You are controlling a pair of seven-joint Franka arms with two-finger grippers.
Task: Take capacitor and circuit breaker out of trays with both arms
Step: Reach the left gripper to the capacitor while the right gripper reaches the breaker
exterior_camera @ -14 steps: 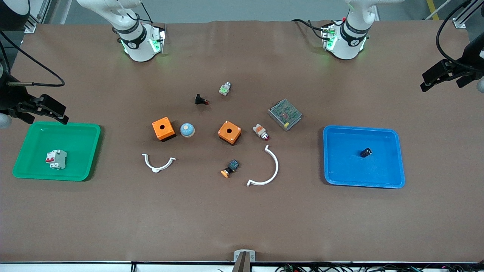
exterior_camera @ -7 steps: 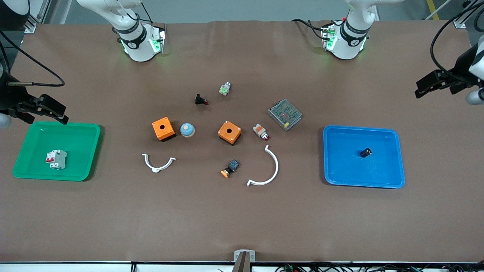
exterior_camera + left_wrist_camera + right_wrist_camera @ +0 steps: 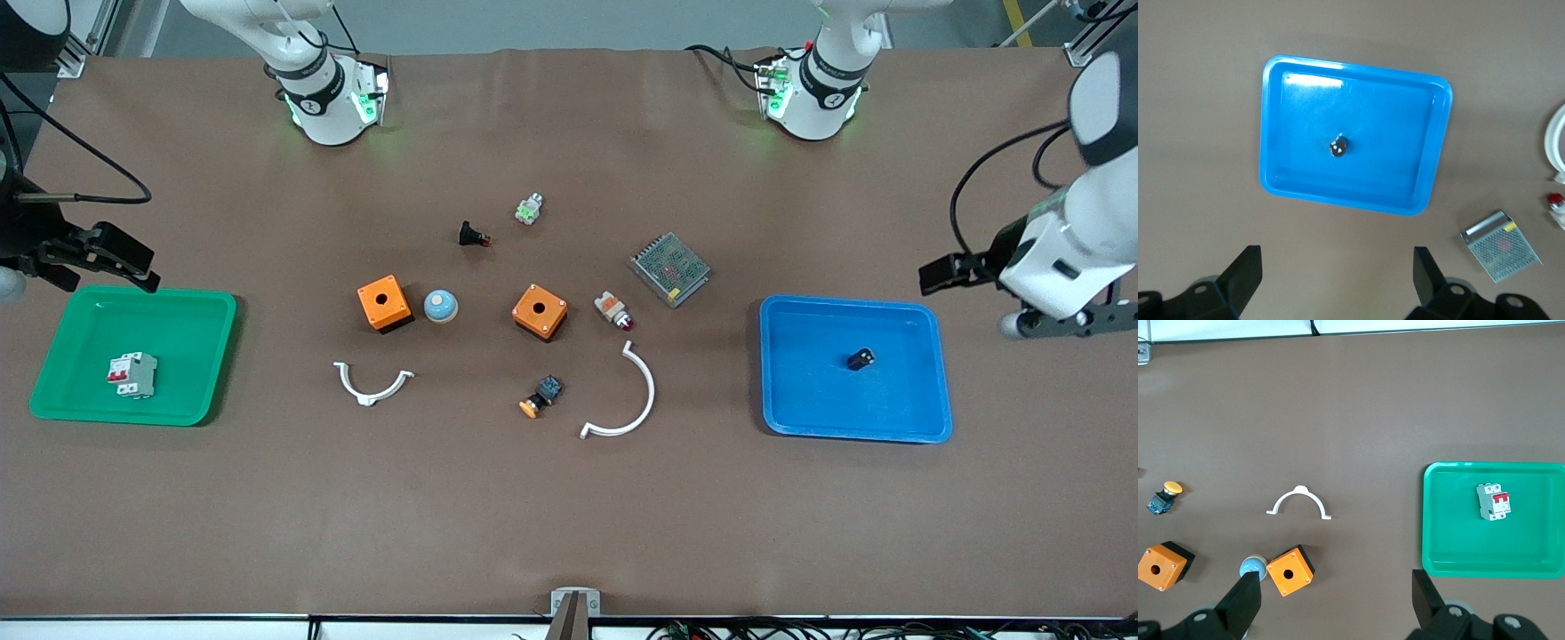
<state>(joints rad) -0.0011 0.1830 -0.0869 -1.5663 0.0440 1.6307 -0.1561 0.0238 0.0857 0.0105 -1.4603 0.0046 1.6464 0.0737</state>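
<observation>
Matt brown table covering. Glossy plastic blue tray and green tray. Perforated bare-metal casing on power supply. Smooth white plastic breaker.

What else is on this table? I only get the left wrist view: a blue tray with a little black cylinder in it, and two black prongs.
Observer: A green tray lies at the right arm's end of the table, with the breaker in it.
Operator: Is a claw holding that white block?
Observer: No. The right gripper is open and empty, up over the table beside the green tray.
Operator: And the prongs I see?
Observer: Those belong to the left gripper, open. The front view shows that arm up over the table beside the blue tray, not above the capacitor.
</observation>
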